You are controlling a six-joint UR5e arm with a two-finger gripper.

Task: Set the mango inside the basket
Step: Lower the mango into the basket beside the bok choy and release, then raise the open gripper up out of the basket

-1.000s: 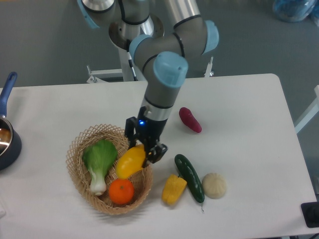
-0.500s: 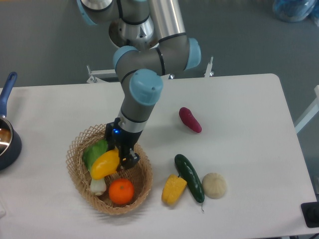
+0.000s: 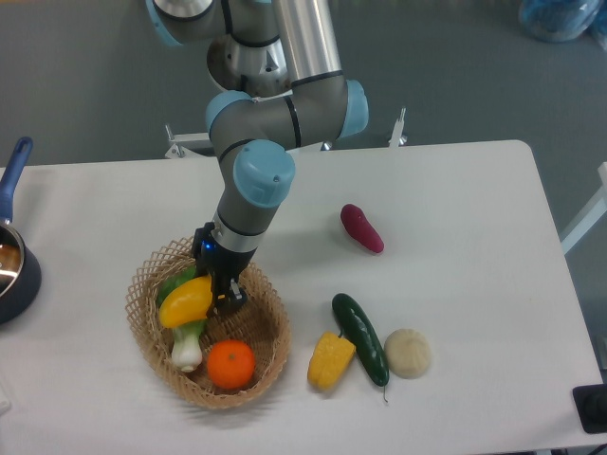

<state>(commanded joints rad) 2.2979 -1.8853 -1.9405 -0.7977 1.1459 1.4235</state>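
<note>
Gripping mango w/ claw closed on it, shifted further left vs 0.5 s ago, now over basket interior, above leafy green veg. Smooth glossy yellow oval vs open-weave tan wicker. Round orange inside basket. Outside on white surface: blocky yellow piece, dark cucumber.
</note>
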